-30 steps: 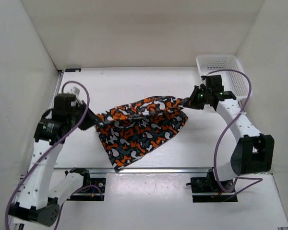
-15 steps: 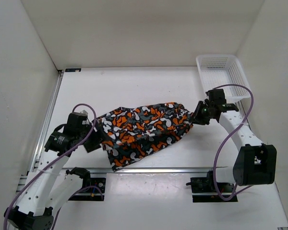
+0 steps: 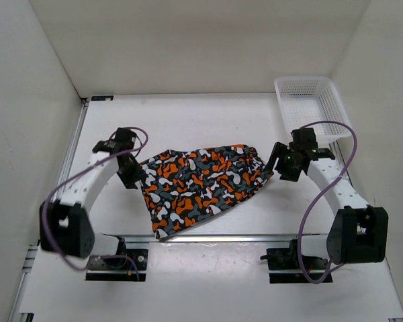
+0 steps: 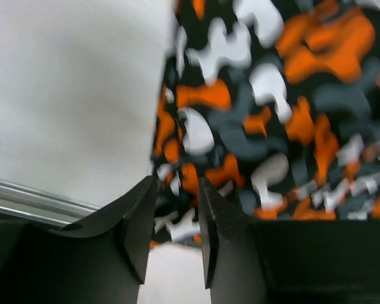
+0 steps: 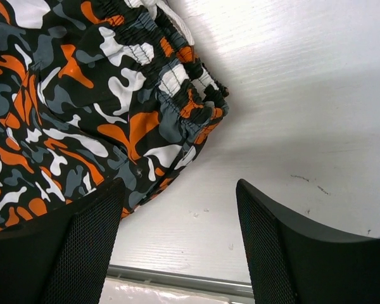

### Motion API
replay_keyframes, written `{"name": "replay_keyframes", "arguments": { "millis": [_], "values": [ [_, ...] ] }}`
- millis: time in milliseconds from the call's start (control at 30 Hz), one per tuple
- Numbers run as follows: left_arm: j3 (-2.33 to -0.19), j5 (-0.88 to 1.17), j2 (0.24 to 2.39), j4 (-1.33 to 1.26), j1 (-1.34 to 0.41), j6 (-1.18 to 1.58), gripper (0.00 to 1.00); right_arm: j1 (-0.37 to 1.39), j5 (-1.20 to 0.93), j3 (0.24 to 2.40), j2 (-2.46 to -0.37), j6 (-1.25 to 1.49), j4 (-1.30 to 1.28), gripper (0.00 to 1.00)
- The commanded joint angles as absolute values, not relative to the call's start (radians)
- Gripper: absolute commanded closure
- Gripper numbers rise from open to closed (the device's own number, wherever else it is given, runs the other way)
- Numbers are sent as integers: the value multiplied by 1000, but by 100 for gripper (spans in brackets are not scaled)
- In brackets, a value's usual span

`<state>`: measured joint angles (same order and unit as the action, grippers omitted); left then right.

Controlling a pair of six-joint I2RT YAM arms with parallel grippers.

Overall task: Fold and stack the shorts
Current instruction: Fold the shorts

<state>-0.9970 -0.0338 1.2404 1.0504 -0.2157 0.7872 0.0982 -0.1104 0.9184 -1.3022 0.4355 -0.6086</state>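
Note:
The shorts (image 3: 205, 181), blotched in orange, white, grey and black, lie spread flat in the middle of the table. My left gripper (image 3: 133, 179) hangs at their left edge. In the left wrist view its jaws (image 4: 175, 231) stand a narrow gap apart with nothing between them, above the cloth's edge (image 4: 272, 120). My right gripper (image 3: 281, 168) is just off the shorts' right end. Its fingers (image 5: 179, 193) are wide open over bare table, and the elastic waistband (image 5: 171, 82) lies a little beyond them.
A white mesh basket (image 3: 310, 99) stands at the back right corner, behind the right arm. A metal rail (image 3: 221, 236) runs along the table's near edge. White walls close in the left, back and right sides.
Both grippers have opened and let go of the shorts, which dropped from a stretched hold to lie flat. The left arm came down and its gripper turned; the right gripper drew back slightly.

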Motion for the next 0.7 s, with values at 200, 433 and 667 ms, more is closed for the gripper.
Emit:
{"name": "replay_keyframes", "arguments": {
  "millis": [200, 433, 667],
  "values": [
    [-1261, -104, 1693, 931, -120, 652, 29, 95, -107, 937, -1253, 425, -632, 26],
    [-1296, -84, 1801, 922, -101, 624, 28, 86, -126, 956, -1253, 425, -641, 26],
    [-1223, -84, 1792, 891, -101, 624, 39, 86, -126, 956, -1253, 425, -641, 26]
  ]
}}
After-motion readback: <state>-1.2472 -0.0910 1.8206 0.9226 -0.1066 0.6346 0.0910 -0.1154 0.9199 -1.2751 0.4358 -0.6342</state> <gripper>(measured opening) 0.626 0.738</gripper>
